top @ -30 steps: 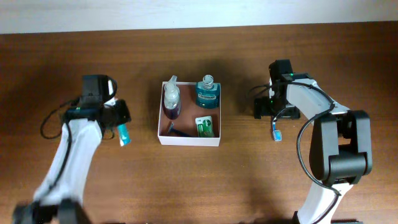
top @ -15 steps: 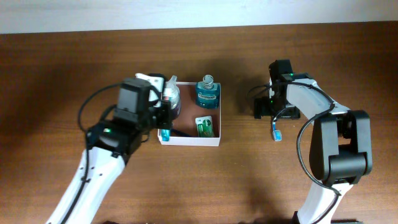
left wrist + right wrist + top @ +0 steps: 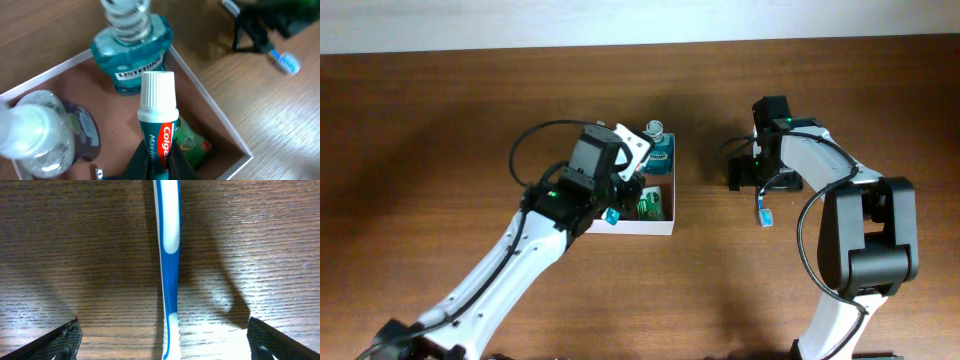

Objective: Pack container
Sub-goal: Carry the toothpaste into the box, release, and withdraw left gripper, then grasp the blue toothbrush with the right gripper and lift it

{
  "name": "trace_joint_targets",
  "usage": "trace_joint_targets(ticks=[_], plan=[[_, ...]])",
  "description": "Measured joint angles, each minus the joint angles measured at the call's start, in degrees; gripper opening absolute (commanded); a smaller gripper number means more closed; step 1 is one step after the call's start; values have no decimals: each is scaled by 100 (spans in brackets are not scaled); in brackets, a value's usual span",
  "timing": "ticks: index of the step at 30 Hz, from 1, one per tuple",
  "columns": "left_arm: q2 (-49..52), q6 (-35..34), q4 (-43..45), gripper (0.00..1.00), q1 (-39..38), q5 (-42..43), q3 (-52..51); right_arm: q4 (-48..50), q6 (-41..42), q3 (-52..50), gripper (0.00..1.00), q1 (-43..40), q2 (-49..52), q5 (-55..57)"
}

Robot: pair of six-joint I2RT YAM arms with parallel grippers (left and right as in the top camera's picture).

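Note:
The container (image 3: 642, 228) is a shallow square white box with a reddish-brown inside (image 3: 125, 120). In it stand a teal mouthwash bottle (image 3: 131, 55) and a clear pump bottle (image 3: 37, 130), with a green packet (image 3: 192, 145) lying flat. My left gripper (image 3: 159, 162) is shut on a Colgate toothpaste tube (image 3: 158, 117) and holds it over the box; it also shows in the overhead view (image 3: 613, 205). My right gripper (image 3: 162, 340) is open, low over a blue and white toothbrush (image 3: 169, 265) lying on the table between its fingers.
The toothbrush head (image 3: 764, 214) lies on the wooden table right of the box, below the right gripper (image 3: 760, 178). The table's far edge meets a white wall. A dark razor lies inside the box, mostly hidden under the left arm.
My left arm has swung right from the table's left side, carrying the toothpaste tube, and now holds it over the box. The right arm has not moved.

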Motion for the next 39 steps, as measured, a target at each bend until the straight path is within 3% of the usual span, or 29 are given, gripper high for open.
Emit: trace_joint_targets(ticks=[2,3,6,15,20,25,27,29,39], plan=[[79,179,0,38,-7,0,0,0,2,0,99,0,0,0],[98,249,2,47,-7,-2,0,0,-2,0,99,0,0,0],[109,396,101,56,-7,-2,0,0,4,0,99,0,0,0],[-90,518,184,59,-7,-251,22,0,4,0,99,0,0,0],[-883,345,-243,60,-7,-1038,66,0,0,0,99,0,0,0],[-1705,-422,-994,80,28,-2393,140,0,4,0,99,2,0,0],[-1978,-1121,-1443,93,262,-3185,149,2,0,0,99,0,0,0],[-2048,-1495,-1574,99,570,-3499,151,0,4,0,99,0,0,0],[-1786,-2124,-1591,99,2153,-3803,151,0,0,0,99,0,0,0]])
